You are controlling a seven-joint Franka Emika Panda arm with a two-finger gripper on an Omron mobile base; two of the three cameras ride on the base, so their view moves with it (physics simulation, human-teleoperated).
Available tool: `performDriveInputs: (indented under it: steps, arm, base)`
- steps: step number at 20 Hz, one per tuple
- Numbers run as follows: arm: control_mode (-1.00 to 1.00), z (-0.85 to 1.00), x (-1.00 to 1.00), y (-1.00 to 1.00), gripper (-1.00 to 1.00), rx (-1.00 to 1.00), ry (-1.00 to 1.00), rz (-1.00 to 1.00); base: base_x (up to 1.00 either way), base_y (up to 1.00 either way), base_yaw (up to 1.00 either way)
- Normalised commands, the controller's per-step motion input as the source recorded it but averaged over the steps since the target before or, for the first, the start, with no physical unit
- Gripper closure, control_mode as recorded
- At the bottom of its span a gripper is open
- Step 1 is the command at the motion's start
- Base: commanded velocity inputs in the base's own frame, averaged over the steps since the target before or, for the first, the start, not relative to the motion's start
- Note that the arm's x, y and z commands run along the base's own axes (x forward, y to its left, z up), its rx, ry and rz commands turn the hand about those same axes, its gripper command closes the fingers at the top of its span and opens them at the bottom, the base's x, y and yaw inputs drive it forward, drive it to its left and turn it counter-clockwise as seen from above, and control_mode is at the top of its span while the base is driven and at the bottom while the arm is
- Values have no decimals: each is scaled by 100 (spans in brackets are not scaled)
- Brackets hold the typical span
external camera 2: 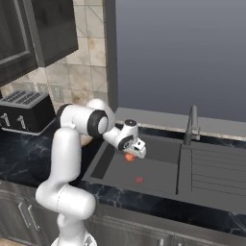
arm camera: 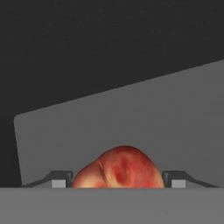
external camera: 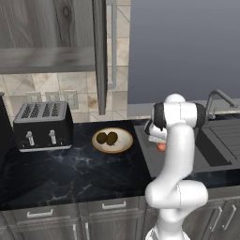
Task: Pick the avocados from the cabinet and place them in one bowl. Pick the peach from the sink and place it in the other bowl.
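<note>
Here, 2 avocados (external camera: 107,138) lie in 1 bowl (external camera: 124,145); the gripper (external camera 2: 129,156) clamps 1 peach (arm camera: 119,168) above the sink (external camera 2: 158,174).

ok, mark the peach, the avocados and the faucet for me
peach (arm camera: 120,168): hand view, centre of its red skin.
avocados (external camera: 107,138): left base view, where the pair meet in the bowl.
faucet (external camera 2: 191,126): right base view, on its upright stem.
</note>
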Motion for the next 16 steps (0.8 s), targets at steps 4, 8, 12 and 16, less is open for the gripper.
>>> performDriveInputs:
  steps: [4, 8, 12, 16]
  arm:
    - [-100, 67, -57, -2, 100, 0, 0, 0]
    - [-100, 91, -51, 2, 100, 0, 0, 0]
    - [-100, 99, -41, 0, 100, 0, 2, 0]
    - [-100, 100, -23, 19, 100, -3, 6, 2]
  base:
    - [0, 0, 0]
    - [0, 0, 0]
    - [0, 0, 0]
    - [0, 0, 0]
